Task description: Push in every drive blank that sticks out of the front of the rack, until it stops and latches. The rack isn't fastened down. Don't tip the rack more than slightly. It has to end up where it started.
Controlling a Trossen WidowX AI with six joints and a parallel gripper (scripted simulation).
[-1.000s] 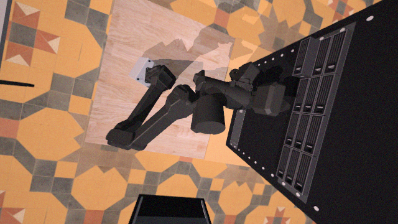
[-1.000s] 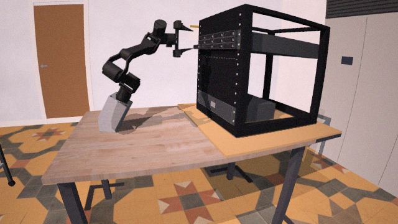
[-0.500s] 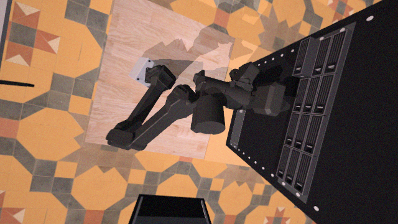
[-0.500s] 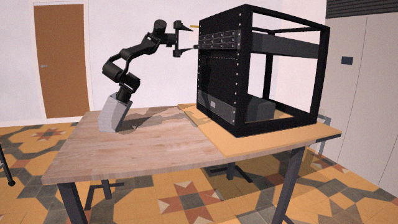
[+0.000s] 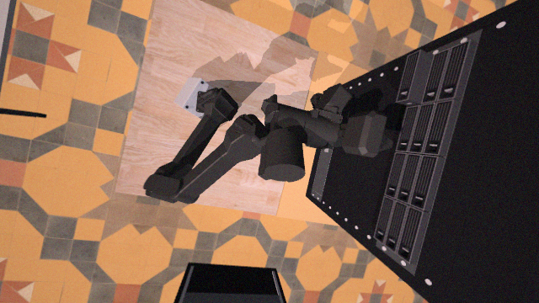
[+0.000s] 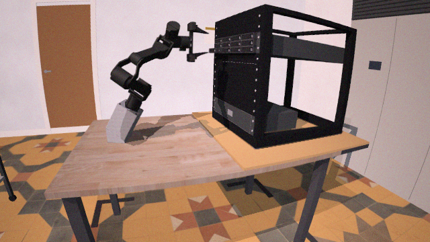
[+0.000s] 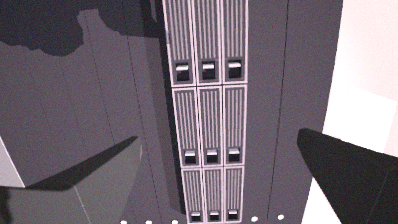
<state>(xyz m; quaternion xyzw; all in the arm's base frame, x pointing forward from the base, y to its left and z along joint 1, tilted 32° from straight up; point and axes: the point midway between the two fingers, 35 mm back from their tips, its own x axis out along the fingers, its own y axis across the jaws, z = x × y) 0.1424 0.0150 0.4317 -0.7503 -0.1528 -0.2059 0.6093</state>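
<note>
Partly cropped by the top view, the rack [image 5: 446,202] [image 6: 263,77] [image 7: 310,65] stands right of the spread pincer [image 6: 205,43] [image 7: 219,140], whose fingertips the arm [image 5: 210,156] [image 6: 148,54] hides there.

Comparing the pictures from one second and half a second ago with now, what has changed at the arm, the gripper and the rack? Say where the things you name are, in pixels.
Nothing has visibly changed. The arm [image 5: 210,162] [image 6: 148,54] keeps its pose, and the open gripper [image 5: 392,143] [image 6: 207,42] [image 7: 219,140] stays in front of the rack [image 5: 349,181] [image 6: 235,77] [image 7: 310,50], with nothing taken or let go. The rack stands as before, and the protruding drive blank [image 5: 410,72] [image 6: 211,50] still sticks out.
</note>
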